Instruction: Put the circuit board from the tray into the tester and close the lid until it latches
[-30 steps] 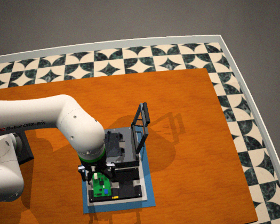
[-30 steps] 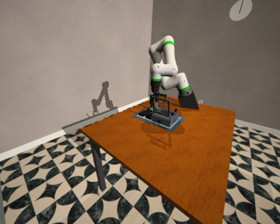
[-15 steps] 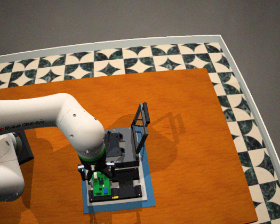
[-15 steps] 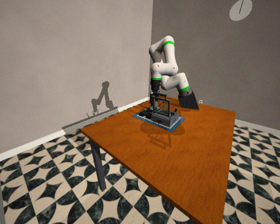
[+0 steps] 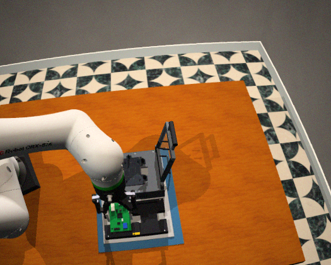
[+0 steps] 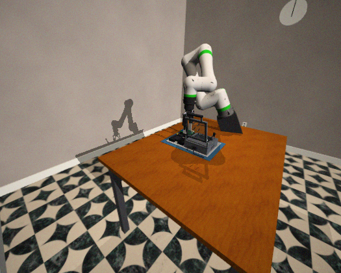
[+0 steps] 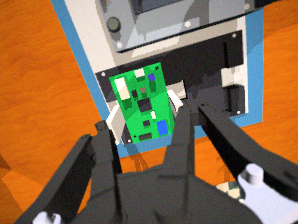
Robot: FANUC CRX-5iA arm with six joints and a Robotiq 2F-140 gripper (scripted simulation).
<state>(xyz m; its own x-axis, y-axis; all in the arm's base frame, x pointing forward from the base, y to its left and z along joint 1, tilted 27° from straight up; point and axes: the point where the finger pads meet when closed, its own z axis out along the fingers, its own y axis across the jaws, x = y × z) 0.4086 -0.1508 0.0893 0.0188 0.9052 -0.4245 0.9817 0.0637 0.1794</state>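
Observation:
The green circuit board (image 5: 119,218) (image 7: 144,102) is face up between my fingers, above the left pocket of the black tray (image 5: 152,232) (image 7: 205,60). My gripper (image 5: 116,207) (image 6: 187,125) (image 7: 145,106) is shut on the board's long edges, with the white finger pads on both sides. The board hangs a little above the tray. The grey tester (image 5: 141,171) (image 6: 199,143) (image 7: 150,20) stands just beyond the tray. Its lid (image 5: 166,139) (image 6: 196,121) stands open, nearly upright. The pins, posts and latch hook are too small to make out.
Tray and tester share a grey plate on a blue mat (image 5: 175,221) (image 7: 252,75) on the orange table (image 5: 225,158). The tray's right pocket (image 5: 152,217) holds nothing. The robot's base (image 5: 29,181) is at the left. The upright lid rises to the tester's right.

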